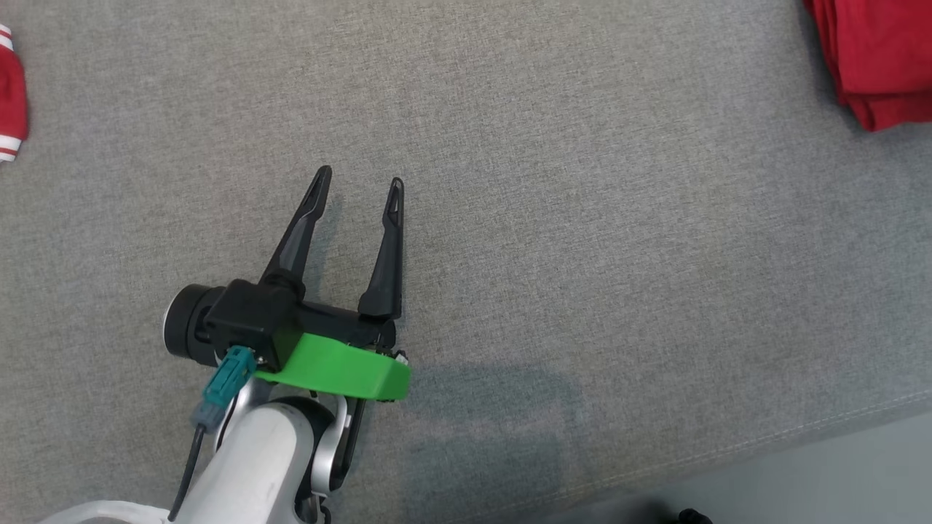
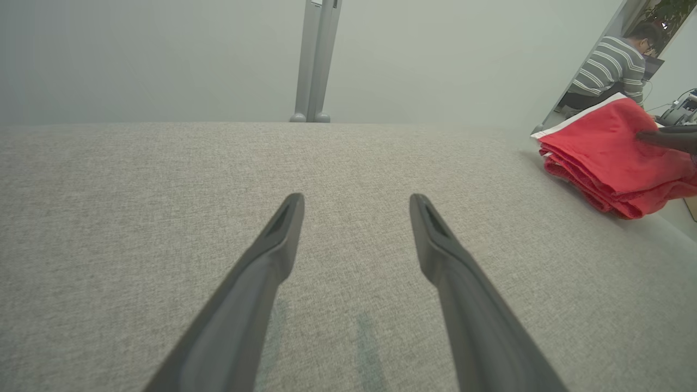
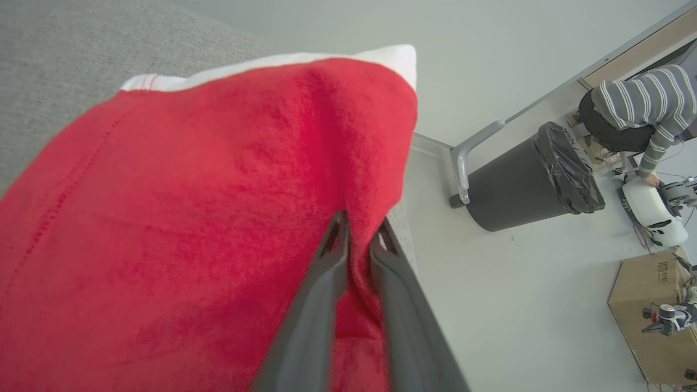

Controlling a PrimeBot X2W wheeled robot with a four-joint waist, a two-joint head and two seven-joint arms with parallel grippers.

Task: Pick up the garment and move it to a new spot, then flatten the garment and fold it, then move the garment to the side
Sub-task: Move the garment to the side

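The left gripper [image 1: 360, 177] hangs wide open and empty over the bare grey surface [image 1: 582, 218], well apart from the garment [image 1: 874, 58] at the surface's far right corner. Red with white trim, it lies folded in layers, the right gripper [image 3: 362, 218] pinched shut on one fold.

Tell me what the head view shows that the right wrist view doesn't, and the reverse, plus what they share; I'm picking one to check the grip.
Head view, not right wrist: the left gripper, open over the grey surface, and a red-and-white striped cloth at the left edge.
Right wrist view, not head: the right gripper shut on a fold of the red garment, a black bin, a cardboard box, a person in a striped top.
Shared: the red garment and the grey surface.
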